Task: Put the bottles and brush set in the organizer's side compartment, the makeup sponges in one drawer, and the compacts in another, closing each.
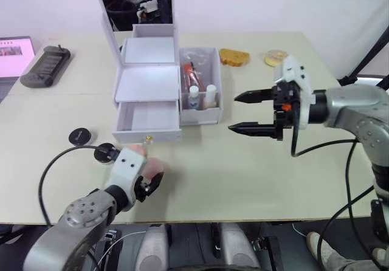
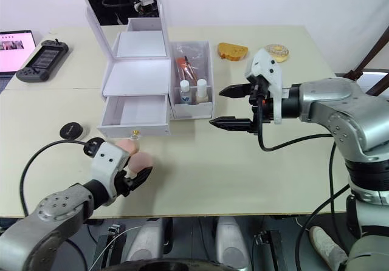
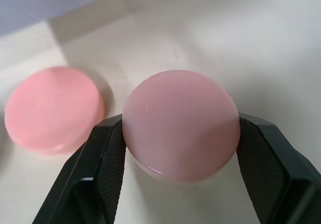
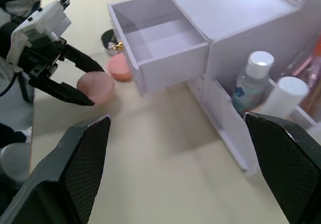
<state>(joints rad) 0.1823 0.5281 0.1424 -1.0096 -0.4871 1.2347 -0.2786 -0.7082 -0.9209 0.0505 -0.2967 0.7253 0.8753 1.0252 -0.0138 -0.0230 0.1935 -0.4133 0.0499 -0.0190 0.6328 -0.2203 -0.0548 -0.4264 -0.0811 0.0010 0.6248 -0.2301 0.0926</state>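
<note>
left gripper point(image 3: 178, 133) pinches one makeup sponge point(image 3: 180, 123) by its edges, just off table point(image 1: 243, 180) — second sponge point(image 3: 52, 108) lies beside it, near open lower drawer point(image 1: 149, 118), likely its destination. bottles point(image 1: 201, 96) and brush set point(image 1: 189, 75) already in side compartment point(image 1: 216, 101). right gripper point(image 1: 252, 112) hovers beside organizer point(image 1: 146, 85), jaws spread, empty — probably standing by.

The lower drawer point(image 1: 149, 118) of the organizer point(image 1: 147, 70) stands pulled out and bare inside, open from above — though its gold knob point(image 1: 148, 139) juts at the front and the closed drawer above overhangs its back. Just in front of that drawer, one makeup sponge point(image 3: 52, 107) lies on the surface point(image 1: 243, 180) beside the left gripper point(image 3: 180, 133), whose jaws clamp the other sponge point(image 3: 181, 123). Right of the organizer the surface is bare up to the right gripper point(image 1: 252, 112) — its jaws spread wide, hanging near the side compartment point(image 1: 209, 114).
</note>
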